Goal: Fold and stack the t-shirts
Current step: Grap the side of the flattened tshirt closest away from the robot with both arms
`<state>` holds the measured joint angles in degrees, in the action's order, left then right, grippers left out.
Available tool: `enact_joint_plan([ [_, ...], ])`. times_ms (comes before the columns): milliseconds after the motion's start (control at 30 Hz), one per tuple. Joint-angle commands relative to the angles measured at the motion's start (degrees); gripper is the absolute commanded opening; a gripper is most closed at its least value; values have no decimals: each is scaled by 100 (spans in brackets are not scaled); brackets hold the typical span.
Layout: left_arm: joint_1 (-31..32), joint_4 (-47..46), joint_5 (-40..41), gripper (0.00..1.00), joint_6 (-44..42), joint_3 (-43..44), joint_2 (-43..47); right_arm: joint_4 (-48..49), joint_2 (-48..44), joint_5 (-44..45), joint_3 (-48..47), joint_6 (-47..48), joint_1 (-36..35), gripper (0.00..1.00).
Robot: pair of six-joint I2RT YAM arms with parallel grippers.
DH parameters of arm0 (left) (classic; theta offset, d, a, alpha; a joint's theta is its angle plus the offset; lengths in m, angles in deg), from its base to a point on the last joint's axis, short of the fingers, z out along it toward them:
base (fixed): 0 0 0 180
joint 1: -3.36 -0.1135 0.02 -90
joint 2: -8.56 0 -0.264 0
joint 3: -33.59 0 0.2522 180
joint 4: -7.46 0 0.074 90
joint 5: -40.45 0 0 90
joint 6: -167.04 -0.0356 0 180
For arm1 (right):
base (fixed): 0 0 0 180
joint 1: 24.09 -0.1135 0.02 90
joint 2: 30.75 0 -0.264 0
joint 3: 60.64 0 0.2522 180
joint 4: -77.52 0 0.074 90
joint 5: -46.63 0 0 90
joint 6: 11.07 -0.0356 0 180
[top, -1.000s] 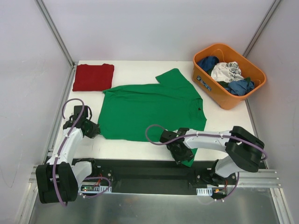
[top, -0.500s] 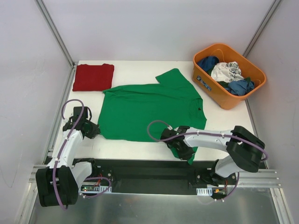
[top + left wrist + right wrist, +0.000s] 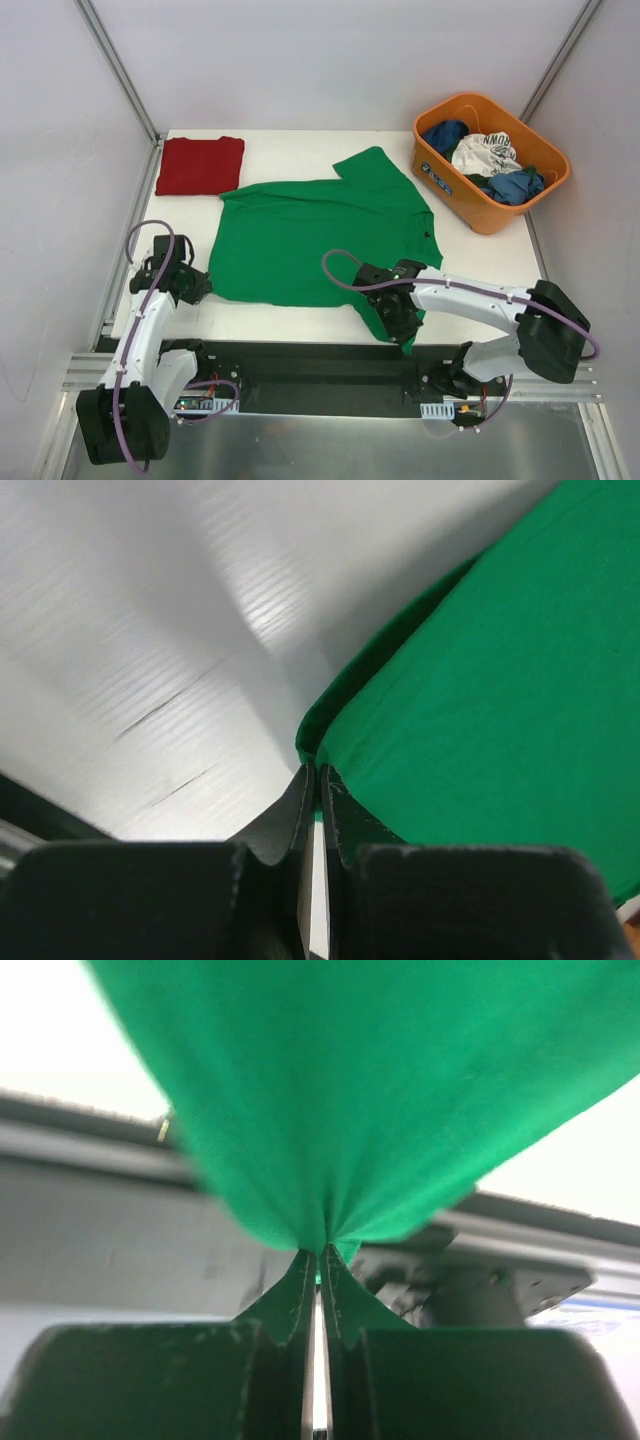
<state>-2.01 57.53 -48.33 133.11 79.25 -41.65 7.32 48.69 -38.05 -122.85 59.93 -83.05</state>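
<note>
White walls close in a white tabletop (image 3: 300,145), with my two bases at its near edge. The green shirt (image 3: 320,230) lies spread flat across the middle, its collar toward the right and one sleeve pointing to the far side. The red shirt (image 3: 200,165) sits folded in the far left corner, just beside the green one's far left corner. An orange bin (image 3: 436,172) at the far right holds blue and white garments.

My left gripper (image 3: 198,287) is clamped on the green shirt's near left corner, low at the tabletop. The wrist view shows the fingertips pinched together on the hem's edge. My right gripper (image 3: 402,322) is clenched on the shirt's near right end, at the tabletop's near edge, with a bunch of cloth gathered between its closed fingers. In its wrist view the fabric fans out from the pinch.
</note>
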Motion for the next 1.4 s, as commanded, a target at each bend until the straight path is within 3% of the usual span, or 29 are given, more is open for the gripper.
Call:
enact_joint_plan([
  [0, -43, 1244, 475, 0, 351, -17, 354, -692, -438, -1190, 160, 266, -28, 1],
  [133, -43, 2070, 565, 0, 501, -26, 758, -780, -578, -1753, 327, 292, -54, 0],
  [367, -43, 2335, 125, 0, 667, -18, 838, -1000, -833, -2254, 274, 424, -72, 1],
  [533, -35, 3098, 536, 0, 1089, 307, 1180, -807, -974, -2948, 432, 266, -72, 1],
  [700, -35, 3847, 696, 0, 1362, 580, 1751, -771, -782, -3090, 319, 423, -63, 1],
  [900, -35, 3629, 443, 0, 1468, 466, 1630, -807, -736, -2547, -147, 617, 252, 1],
  [1167, -43, 2741, 116, 0, 1274, 562, 1225, -859, -974, -2193, -788, 1152, 1597, 1],
  [1367, -43, 2188, 265, 0, 1037, 984, 716, -1114, -360, -1983, -1781, 1855, 2283, 1],
])
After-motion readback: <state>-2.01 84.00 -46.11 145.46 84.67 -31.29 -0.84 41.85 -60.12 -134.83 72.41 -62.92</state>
